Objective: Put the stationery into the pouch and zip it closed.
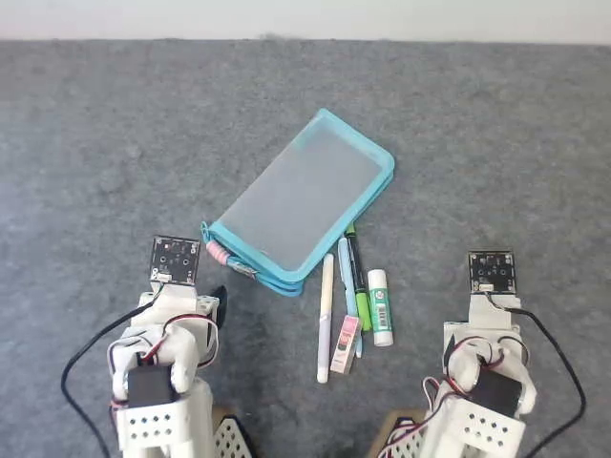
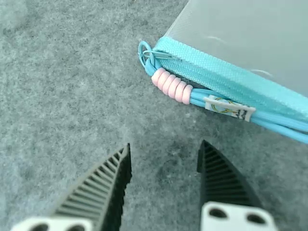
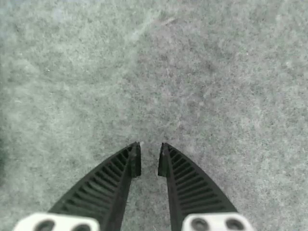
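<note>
Left wrist view: your left claw (image 2: 163, 149) spread wide, nothing between tips, over grey mat (image 1: 95, 143). Pouch (image 2: 240, 43) just ahead of it, pink-beaded zip pull (image 2: 172, 85) nearest the tips. Between your claws, beside pouch: white pen (image 1: 326, 315), pink eraser (image 1: 345, 343), blue pen (image 1: 347, 277), green pen (image 1: 358, 277), glue stick (image 1: 381, 307). Right claw (image 3: 149, 147) at narrow gap, gripping nothing, well apart from glue stick.

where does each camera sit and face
High view: fixed overhead, looking down on grey felt table, translucent turquoise-edged zip pouch, pens; left arm, right arm at near edge.
Left wrist view: on left wrist, facing the pouch's pink-beaded zipper pull; open left gripper shows.
Right wrist view: on right wrist, facing bare felt; right gripper barely open.
Shared: high and left wrist views show the pull.
</note>
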